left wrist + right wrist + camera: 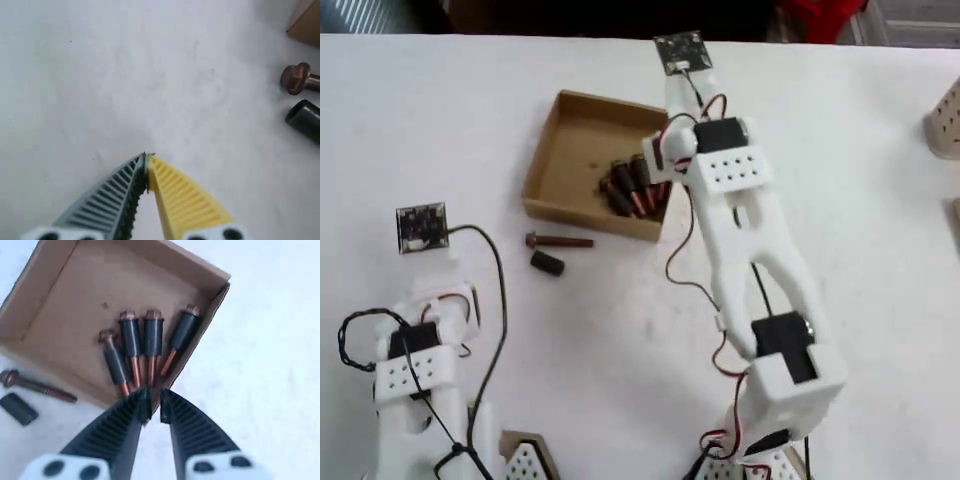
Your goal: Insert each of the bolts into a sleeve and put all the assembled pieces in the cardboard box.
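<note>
Left gripper is closed on nothing, low over the bare table. The loose bolt and sleeve lie to the right of it, towards the box, just beside each other but apart. The bolt's axis runs across the table, with its head towards the left gripper. Right gripper has only a narrow gap and is empty; it hangs at the box edge, over four assembled pieces. I judge the left one is better placed for the bolt.

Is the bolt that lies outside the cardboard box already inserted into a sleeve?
No, the bolt lies bare on the table beside the cardboard box, with the loose sleeve next to it, apart.
</note>
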You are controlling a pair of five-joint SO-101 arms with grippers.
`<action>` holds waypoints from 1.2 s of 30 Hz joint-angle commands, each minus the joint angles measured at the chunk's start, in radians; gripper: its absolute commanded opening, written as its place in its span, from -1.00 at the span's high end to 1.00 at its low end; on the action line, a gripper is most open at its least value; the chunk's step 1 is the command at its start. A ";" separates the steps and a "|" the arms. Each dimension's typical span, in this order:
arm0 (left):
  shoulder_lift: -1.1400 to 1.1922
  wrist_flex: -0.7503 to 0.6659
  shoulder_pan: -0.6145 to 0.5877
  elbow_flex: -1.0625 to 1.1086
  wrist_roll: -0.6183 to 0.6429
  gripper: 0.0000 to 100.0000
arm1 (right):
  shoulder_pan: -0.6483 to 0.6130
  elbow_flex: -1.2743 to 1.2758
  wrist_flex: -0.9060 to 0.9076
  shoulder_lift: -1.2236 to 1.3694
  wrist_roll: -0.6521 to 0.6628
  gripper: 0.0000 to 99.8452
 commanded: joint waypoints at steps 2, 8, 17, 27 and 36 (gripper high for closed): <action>-0.001 -0.025 -0.007 -0.003 -0.012 0.96 | -0.051 -0.028 0.197 -0.157 0.077 0.97; -0.001 -0.025 -0.007 -0.003 -0.011 0.96 | -0.150 0.026 0.398 -0.265 0.069 0.97; -0.001 -0.021 -0.008 -0.003 -0.011 0.96 | -0.375 0.509 0.156 -0.515 0.068 0.97; -0.001 -0.021 -0.008 -0.003 -0.011 0.96 | -0.499 0.740 -0.232 -0.507 0.068 0.96; -0.001 -0.021 -0.008 -0.003 -0.011 0.96 | -0.558 0.631 -0.404 -0.191 0.025 0.85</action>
